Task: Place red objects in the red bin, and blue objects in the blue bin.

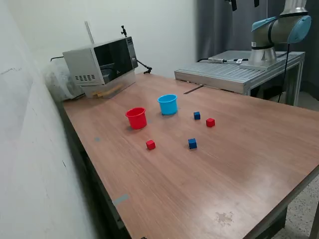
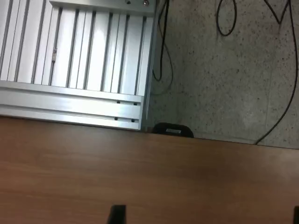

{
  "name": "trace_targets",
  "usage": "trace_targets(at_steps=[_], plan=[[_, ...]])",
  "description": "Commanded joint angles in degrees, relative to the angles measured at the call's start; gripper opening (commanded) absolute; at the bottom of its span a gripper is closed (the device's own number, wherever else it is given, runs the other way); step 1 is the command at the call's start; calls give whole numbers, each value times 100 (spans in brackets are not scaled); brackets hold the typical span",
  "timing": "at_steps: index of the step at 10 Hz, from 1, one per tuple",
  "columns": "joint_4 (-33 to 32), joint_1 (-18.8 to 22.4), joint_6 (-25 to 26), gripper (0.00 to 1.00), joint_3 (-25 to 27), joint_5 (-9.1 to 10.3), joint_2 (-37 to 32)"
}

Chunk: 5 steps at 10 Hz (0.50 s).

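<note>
Exterior view: red bin (image 1: 136, 118) beside light-blue bin (image 1: 168, 104), both upright

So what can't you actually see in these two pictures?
- Gripper: exterior view cuts the arm off at the top edge; wrist view shows only dark tips at its edge, so open or shut is unclear.
- Inside the red bin and blue bin: walls hide the bottoms.
- Microwave interior: dark door.

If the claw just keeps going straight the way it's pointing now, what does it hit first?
Probably bare wooden table near its edge; the wrist view shows no cube or bin in that line, though depth is unclear.
</note>
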Motion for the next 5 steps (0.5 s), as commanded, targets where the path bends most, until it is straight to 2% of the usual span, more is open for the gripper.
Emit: trace_targets(at_steps=[1, 5], plan=[[9, 0, 0, 100, 7, 0, 0], [9, 0, -26, 100, 7, 0, 0]])
